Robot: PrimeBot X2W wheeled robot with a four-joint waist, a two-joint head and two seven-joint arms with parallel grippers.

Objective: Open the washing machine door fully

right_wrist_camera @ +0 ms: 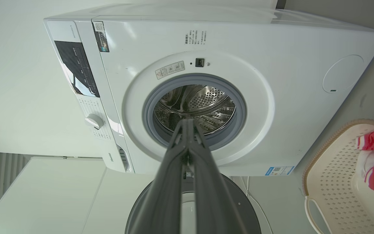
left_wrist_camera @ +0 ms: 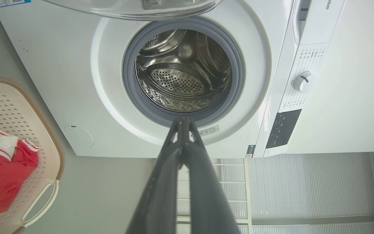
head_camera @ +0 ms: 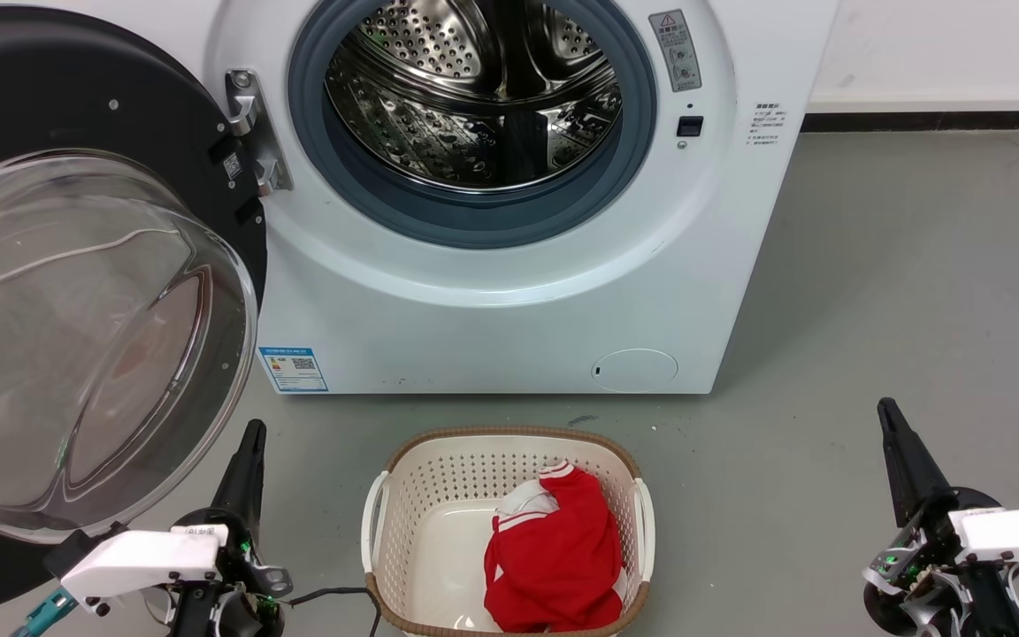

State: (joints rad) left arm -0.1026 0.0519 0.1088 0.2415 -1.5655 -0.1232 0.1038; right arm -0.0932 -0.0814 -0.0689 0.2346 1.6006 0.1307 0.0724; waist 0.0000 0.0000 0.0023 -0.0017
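Two empty grippers, the left gripper [head_camera: 253, 433] at 7 o'clock and the right gripper [head_camera: 890, 411] at 4 o'clock, rest pinched closed. The washing machine door [head_camera: 94, 336] stands wide at 9 o'clock beside the washing machine [head_camera: 509, 301]. Any finishing nudge should press its rim gently.

We see a white washing machine [head_camera: 492, 336]. Its drum [head_camera: 439, 133] is bright steel, dotted all over with small holes, and its gasket [head_camera: 474, 221] is grey. The washing machine door [head_camera: 120, 97] has a glossy black rim around a clear glass bowl [head_camera: 76, 336]. The label sticker [head_camera: 293, 369] is blue with white panels. The basket [head_camera: 439, 478] is cream with a regular hole pattern and a brown woven rim. The garment [head_camera: 554, 557] is red with white stripes. The floor [head_camera: 872, 310] is plain grey. The left gripper [head_camera: 255, 429] and right gripper [head_camera: 888, 409] have black fingers and white housings.
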